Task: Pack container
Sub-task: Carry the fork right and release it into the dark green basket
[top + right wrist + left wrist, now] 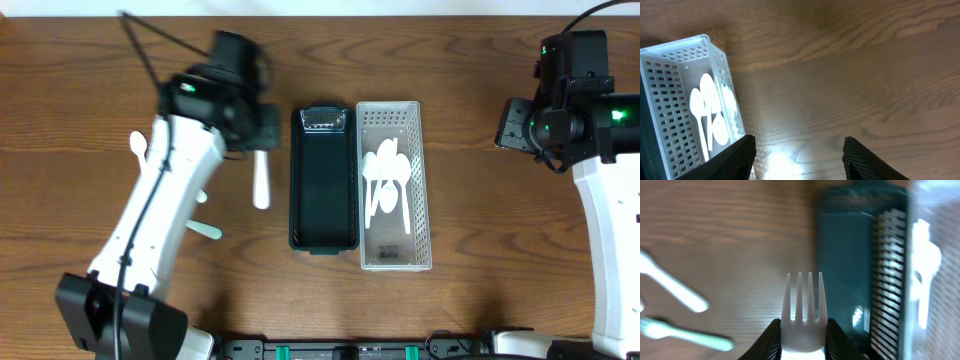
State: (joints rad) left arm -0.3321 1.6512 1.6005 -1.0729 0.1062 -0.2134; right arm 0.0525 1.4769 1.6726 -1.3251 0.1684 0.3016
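White plastic is what the left gripper (802, 341) has hold of: its two fingers (769, 339) are closed tight on the neck of a fork (804, 311), with the four tines pointing away from the wrist. From overhead we see this fork (261, 183) over the wooden table (480, 250), just beside the left wall of the dark green container (323, 235) and outside it. The tines do not touch the wood. The container looks empty apart from a glint of clear material at its far end. Touching its right side stands a white perforated basket (427, 180), and in it lie several white spoons (386, 175), bowls toward the far end. On either side of the left arm we find loose cutlery on the table: a white spoon (138, 147) partly hidden by the arm, and a pale green piece (206, 229) nearer the arm's base. The right gripper (797, 161) hangs over bare wood well to the right of the basket, its fingers (735, 156) spread about halfway with nothing between them.
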